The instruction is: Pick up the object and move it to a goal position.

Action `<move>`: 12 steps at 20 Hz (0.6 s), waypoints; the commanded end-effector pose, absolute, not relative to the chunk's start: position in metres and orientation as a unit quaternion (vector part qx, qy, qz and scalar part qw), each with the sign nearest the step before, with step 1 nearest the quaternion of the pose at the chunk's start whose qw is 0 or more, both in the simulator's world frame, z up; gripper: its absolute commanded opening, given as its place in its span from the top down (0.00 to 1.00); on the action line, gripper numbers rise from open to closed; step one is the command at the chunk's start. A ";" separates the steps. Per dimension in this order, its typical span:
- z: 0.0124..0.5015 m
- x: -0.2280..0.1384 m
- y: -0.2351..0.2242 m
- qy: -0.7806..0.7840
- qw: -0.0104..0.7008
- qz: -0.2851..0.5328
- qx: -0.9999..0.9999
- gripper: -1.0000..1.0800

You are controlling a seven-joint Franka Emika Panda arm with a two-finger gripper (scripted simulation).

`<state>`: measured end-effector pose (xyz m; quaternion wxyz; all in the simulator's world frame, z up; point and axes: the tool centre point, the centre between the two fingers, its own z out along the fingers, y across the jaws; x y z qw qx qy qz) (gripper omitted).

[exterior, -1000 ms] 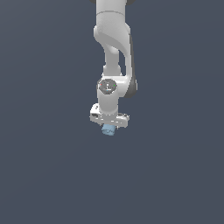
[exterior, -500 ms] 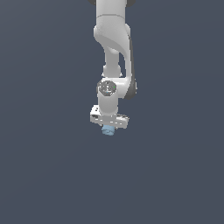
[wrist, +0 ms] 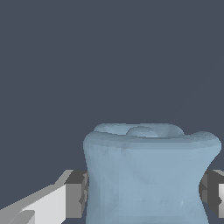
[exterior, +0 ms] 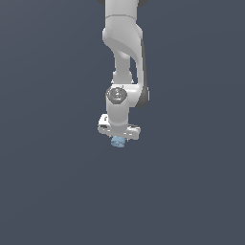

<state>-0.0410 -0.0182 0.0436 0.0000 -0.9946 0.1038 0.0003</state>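
Note:
The object (exterior: 117,142) is a small light-blue stubby block that pokes out just below the white hand of the arm in the exterior view. In the wrist view the object (wrist: 146,173) fills the lower half of the picture, with a grey finger pad (wrist: 76,192) pressed against one side and another pad (wrist: 212,192) against the other. My gripper (exterior: 117,139) is shut on the object, and both hang free over the dark grey ground. No goal marker shows in either view.
The white arm (exterior: 123,57) comes down from the upper edge of the exterior view. Around it lies only a plain dark grey surface (exterior: 48,191).
The hand with the object has stayed at about the same height between the earlier frames and now. The grip has stayed the same.

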 end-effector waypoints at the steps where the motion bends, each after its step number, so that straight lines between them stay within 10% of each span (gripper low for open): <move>1: 0.047 -0.044 -0.021 0.104 0.000 0.000 -0.995 1.00; 12: 0.084 -0.086 -0.051 0.104 0.000 0.000 -0.995 1.00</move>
